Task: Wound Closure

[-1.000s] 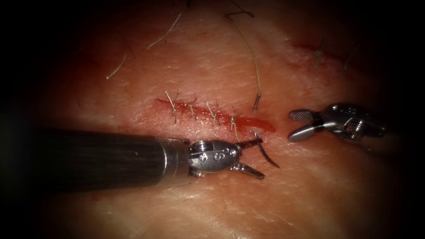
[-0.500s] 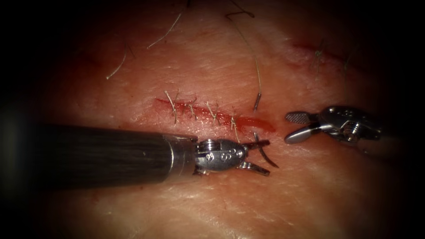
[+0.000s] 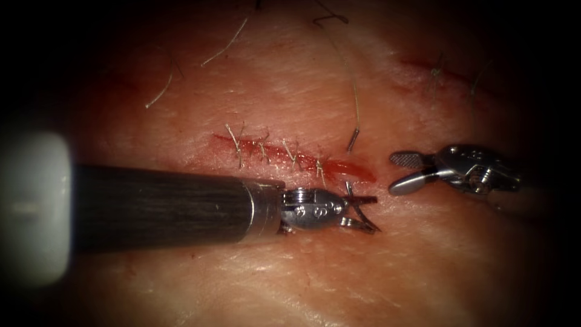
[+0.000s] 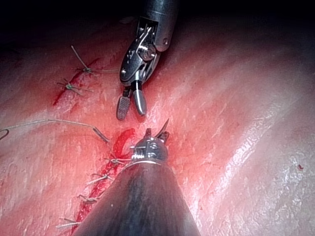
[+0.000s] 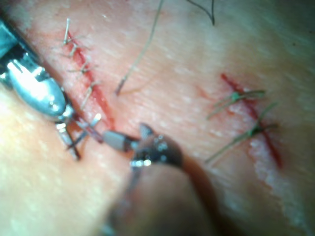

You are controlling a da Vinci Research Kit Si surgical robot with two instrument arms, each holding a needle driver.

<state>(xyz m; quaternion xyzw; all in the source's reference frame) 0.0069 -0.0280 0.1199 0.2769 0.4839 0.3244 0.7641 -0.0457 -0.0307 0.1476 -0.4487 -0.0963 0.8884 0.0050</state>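
1. The tissue [image 3: 290, 91] carries the cut [image 3: 290, 156], stitched except at its 3 o'clock end.
2. The left tool [image 3: 361, 213] has come forward, its jaws narrowing around the needle [image 3: 362, 212] mid-curve; I judge a square, firm grip matters here.
3. The right tool [image 3: 404, 172] waits open and empty, at 2 o'clock from the needle.
4. The needle lies just below the cut's open end; whether it sits in the tissue I cannot tell.

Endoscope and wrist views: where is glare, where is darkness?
Endoscope view: dark all round the rim, light on the tissue centre; left tool open about the needle, right tool open, empty. Left wrist view: glare on wet tissue. Right wrist view: glare on the left tool.
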